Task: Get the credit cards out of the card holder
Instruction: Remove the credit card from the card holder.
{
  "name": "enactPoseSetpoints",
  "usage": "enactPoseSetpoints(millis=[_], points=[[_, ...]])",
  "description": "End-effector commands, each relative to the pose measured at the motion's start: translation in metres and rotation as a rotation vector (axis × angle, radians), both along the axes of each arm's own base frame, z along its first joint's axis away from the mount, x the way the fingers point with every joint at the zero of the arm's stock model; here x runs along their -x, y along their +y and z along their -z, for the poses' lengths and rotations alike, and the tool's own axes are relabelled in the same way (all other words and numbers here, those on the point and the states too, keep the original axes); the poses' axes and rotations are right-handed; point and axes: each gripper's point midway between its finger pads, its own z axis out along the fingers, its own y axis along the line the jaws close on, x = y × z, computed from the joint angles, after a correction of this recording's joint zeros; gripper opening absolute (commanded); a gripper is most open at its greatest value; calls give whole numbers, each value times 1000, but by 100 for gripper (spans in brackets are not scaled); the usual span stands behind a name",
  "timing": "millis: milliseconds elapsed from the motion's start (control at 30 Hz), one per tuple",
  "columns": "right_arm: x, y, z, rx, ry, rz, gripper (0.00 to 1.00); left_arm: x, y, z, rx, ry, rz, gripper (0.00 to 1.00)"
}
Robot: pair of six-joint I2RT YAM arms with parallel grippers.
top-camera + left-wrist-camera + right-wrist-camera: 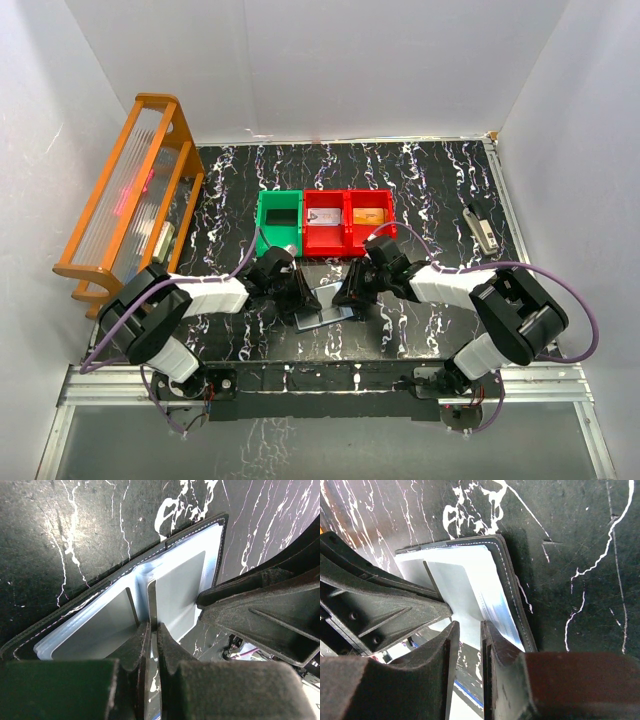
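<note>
Only from above: can see the card holder (325, 312) open just in front of the red bins (344, 243), credit cards (326, 216) inside them, print too small to read. Only from wrists: can see left gripper (153, 627) and right gripper (468, 626) nearly closed, each pinching a light-blue leaf of the holder.

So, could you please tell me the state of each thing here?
card holder: open, light-blue panels up.
left gripper: shut on the card holder's upright leaf.
right gripper: fingers close over a panel; grip unclear.
green bin: a black card in it.
red bins: one card in each.
</note>
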Motion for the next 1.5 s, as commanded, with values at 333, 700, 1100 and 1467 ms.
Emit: enactPoseSetpoints(millis=[333, 700, 1100, 1467], points=[[16, -18, 35, 185, 64, 27, 29, 9, 14, -7, -17, -70, 18, 0], [17, -15, 36, 169, 62, 6, 27, 10, 35, -14, -36, -92, -31, 0], [18, -12, 37, 154, 69, -6, 27, 11, 29, 1, 4, 7, -115, 29], [26, -9, 40, 108, 96, -4, 27, 17, 38, 27, 11, 64, -205, 15]])
